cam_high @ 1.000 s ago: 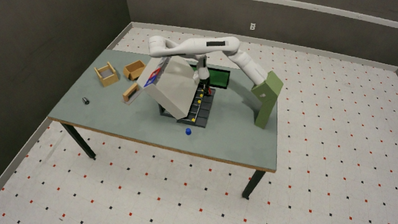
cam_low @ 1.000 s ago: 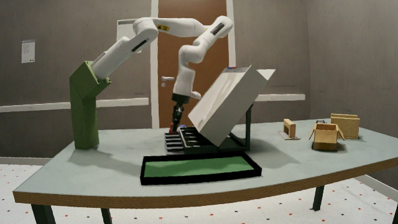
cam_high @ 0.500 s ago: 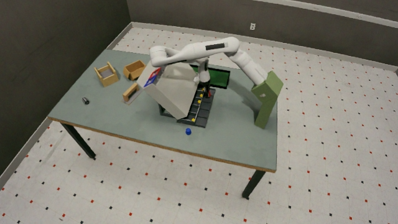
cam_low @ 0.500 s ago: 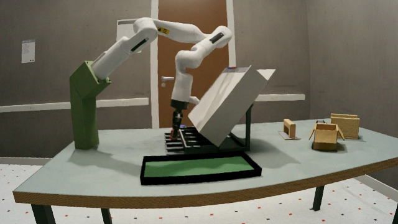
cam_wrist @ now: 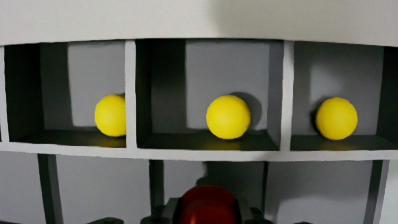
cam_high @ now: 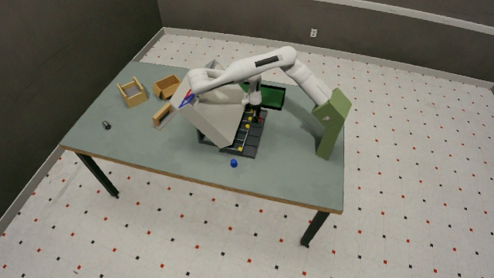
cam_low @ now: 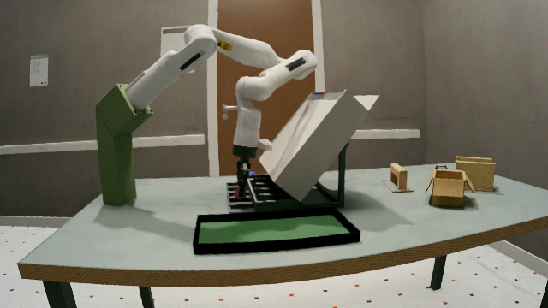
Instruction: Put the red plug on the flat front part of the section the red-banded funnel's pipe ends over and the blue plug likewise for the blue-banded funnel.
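The gripper (cam_high: 258, 116) (cam_low: 241, 188) (cam_wrist: 207, 214) is clamped on the red plug (cam_high: 260, 120) (cam_low: 236, 192) (cam_wrist: 207, 204), which is held over the flat front parts (cam_high: 251, 149) (cam_low: 233, 205) (cam_wrist: 100, 182) of the sections, at the bottom centre of the wrist view. Whether the plug is touching the surface cannot be told. Behind it in that view, three yellow marbles (cam_wrist: 110, 115) (cam_wrist: 228, 117) (cam_wrist: 336, 118) are seen, one in each of three compartments; a marble (cam_high: 240, 148) is also seen in the top view at the near end of the row. The compartments are overhung by the tilted grey cover (cam_high: 216, 120) (cam_low: 317, 145) (cam_wrist: 100, 20). The blue plug (cam_high: 234, 163) (cam_low: 253, 174) is seen on the table (cam_high: 174, 150) (cam_low: 163, 261), just below the sections in the top view. The green tray (cam_high: 272, 108) (cam_low: 274, 247) is placed at the lower centre of the exterior view. The arm (cam_high: 247, 71) (cam_low: 244, 47) is mounted on a green post (cam_high: 328, 135) (cam_low: 116, 171), at the left of that view. At its right, a wooden arch (cam_high: 162, 113) (cam_low: 398, 176) and an open box (cam_high: 167, 87) (cam_low: 447, 194) are set apart from the cover

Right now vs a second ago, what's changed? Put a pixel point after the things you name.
The pincer (cam_high: 258, 118) (cam_low: 241, 192) (cam_wrist: 207, 210) came down toward the flat front sections, red plug (cam_high: 259, 120) (cam_low: 236, 192) (cam_wrist: 207, 207) held throughout. Blue plug (cam_high: 234, 163), cover (cam_high: 216, 116) (cam_low: 317, 137) and green-floored tray (cam_high: 282, 101) (cam_low: 274, 228) stayed put.
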Controlling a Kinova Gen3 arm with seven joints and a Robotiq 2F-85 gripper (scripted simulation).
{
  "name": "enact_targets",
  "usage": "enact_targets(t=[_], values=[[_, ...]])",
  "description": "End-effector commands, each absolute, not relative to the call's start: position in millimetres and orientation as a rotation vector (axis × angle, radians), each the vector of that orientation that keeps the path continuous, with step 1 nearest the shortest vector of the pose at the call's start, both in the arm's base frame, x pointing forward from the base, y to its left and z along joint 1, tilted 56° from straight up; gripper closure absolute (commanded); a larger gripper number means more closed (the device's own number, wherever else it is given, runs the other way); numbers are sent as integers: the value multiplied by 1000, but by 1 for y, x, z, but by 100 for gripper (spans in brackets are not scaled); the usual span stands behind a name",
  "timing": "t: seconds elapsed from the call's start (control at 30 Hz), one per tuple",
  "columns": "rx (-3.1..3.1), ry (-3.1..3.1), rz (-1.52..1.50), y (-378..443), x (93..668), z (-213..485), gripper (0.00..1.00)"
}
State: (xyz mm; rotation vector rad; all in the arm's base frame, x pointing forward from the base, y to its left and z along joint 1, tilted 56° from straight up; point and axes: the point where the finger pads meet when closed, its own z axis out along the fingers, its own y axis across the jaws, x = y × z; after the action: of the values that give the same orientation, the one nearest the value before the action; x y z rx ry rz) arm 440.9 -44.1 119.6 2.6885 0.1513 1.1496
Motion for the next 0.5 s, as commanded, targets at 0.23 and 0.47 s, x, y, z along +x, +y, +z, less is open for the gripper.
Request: enact_targets(t=[0.23, 0.47], values=[[2598, 170, 1344, -47, 454, 109, 100], [2598, 170, 1344, -47, 454, 109, 100]])
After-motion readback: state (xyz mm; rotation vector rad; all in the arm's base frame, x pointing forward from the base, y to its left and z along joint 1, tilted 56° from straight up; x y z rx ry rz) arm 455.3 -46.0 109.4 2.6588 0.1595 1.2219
